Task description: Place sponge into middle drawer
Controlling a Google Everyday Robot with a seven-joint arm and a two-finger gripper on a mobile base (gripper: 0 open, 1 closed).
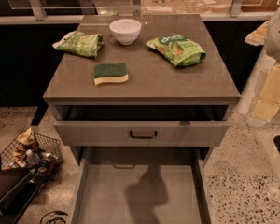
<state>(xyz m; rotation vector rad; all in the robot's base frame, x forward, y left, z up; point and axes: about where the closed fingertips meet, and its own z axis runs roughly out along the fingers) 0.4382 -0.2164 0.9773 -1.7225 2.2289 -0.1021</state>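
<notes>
The sponge [111, 73], dark green over pale yellow, lies flat on the grey cabinet top [144, 85], left of centre and near the front. The middle drawer [102, 195] is pulled far out below, its long grey floor bare apart from a shadow. My gripper [269, 99] shows as pale cream parts at the right edge of the view. It hangs beside the cabinet's right side, well away from the sponge and above the floor. It holds nothing that I can see.
A white bowl [125, 30] and two crinkled green snack bags [79, 43] [177, 49] sit at the back of the top. The top drawer front with a dark handle [143, 134] stands slightly out. A wire basket of clutter [30, 153] is on the floor at left.
</notes>
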